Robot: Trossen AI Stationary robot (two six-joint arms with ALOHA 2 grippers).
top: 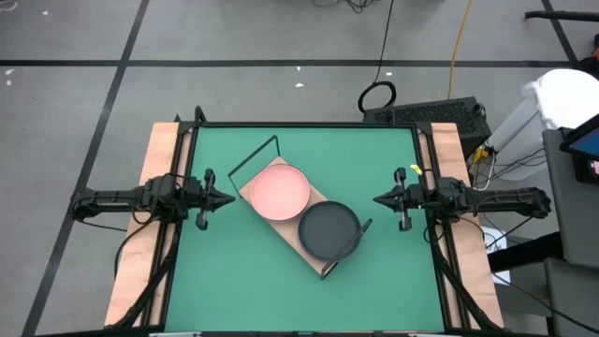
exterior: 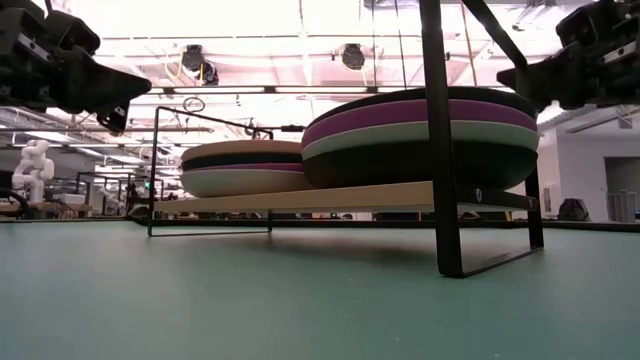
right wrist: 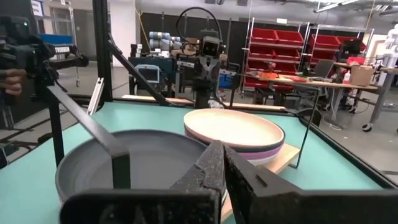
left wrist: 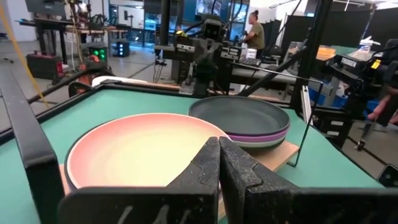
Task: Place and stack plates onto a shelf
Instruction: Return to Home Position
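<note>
Wood shelf (top: 284,230) sat central holding two stacks of four plates (exterior: 420,125), a pink plate (top: 279,190) topping the far-left, a dark grey plate (top: 328,230) the near-right. Empty and clenched, the left gripper (top: 229,198) and right gripper (top: 378,199) hung at the sides.

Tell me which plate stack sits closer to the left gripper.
The one topped by the pink plate; the stack topped by the dark grey plate sits nearer the right gripper.

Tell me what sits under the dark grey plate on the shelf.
A purple plate, then pale green plate, then a black plate, resting on the shelf. Their centres are covered.
</note>
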